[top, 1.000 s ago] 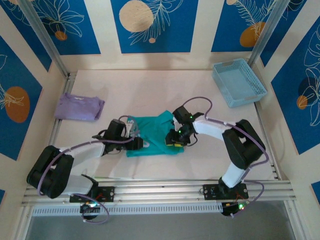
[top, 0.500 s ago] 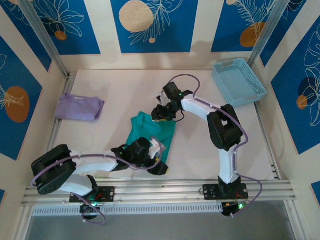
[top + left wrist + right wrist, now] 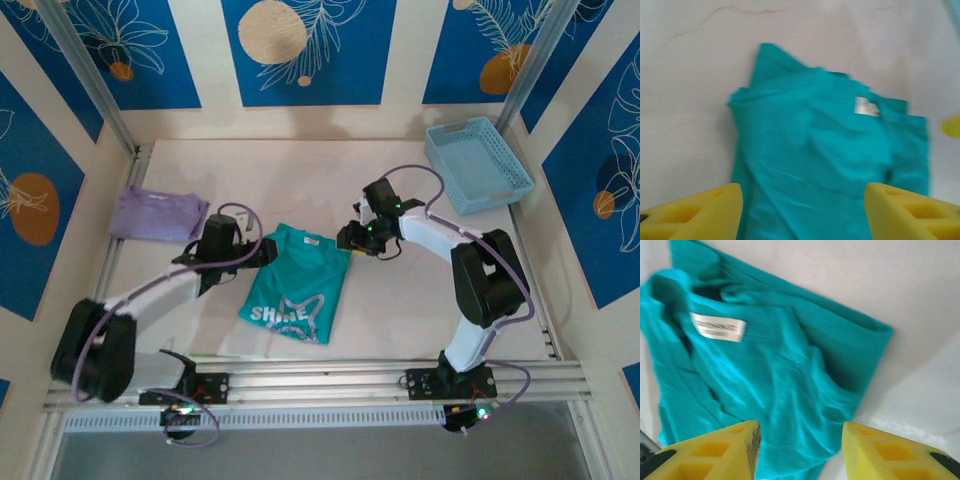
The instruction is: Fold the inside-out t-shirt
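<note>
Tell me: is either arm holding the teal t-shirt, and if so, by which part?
Nothing is held. The left gripper and the right gripper both stand open above the collar end of the t-shirt, with no cloth pinched.

From here I see a pale table (image 3: 300, 170) under soft, even light, boxed in by cream walls (image 3: 405, 60) that carry blue panels (image 3: 300, 50) printed with white leaves and orange and cream discs. Slanted metal posts (image 3: 90, 75) stand at the far corners, and an aluminium rail (image 3: 320, 378) lines the near edge.
</note>
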You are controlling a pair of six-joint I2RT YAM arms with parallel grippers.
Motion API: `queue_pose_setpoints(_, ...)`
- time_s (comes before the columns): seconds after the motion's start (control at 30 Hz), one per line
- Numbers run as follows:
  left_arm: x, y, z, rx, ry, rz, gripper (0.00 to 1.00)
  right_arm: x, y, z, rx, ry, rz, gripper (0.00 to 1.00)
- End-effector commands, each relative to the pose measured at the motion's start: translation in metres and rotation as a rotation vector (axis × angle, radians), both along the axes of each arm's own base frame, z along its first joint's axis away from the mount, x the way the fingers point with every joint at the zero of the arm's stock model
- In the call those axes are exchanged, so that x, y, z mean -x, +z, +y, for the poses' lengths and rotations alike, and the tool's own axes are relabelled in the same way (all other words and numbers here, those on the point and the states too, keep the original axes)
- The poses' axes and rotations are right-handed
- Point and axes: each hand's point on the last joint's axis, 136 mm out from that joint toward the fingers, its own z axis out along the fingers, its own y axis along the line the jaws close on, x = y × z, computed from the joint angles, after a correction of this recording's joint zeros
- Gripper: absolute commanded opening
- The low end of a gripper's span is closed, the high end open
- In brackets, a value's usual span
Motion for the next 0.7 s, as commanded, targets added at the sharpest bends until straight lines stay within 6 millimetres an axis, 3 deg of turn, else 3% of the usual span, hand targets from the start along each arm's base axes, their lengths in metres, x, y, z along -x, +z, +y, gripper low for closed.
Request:
queue_pose_setpoints(0.0, -0.017, -0.015, -0.003, -0.033, -0.038, 0.047, 0.59, 0.001, -0.014, -0.002, 0.004, -0.046, 0.042, 0.45)
queue_pose_setpoints(0.2, -0.038, -0.027, -0.023, -0.011, -0.109, 0.06, 0.5, -0.001, -0.024, 0.011, -0.012, -0.024, 0.05, 0.39)
queue_pose_setpoints(0.4, -0.053, -0.035, -0.021, -0.061, -0.103, 0.044, 0.28, -0.013, -0.022, 0.008, 0.004, -0.019, 0.014, 0.21)
queue_pose_setpoints(0.53, -0.058, -0.027, -0.016, -0.091, -0.09, 0.019, 0.2, -0.015, -0.014, 0.001, 0.016, -0.013, -0.018, 0.12)
queue_pose_setpoints(0.67, -0.06, -0.01, -0.006, -0.076, -0.049, -0.027, 0.12, -0.016, -0.004, -0.01, 0.001, -0.027, -0.049, 0.1)
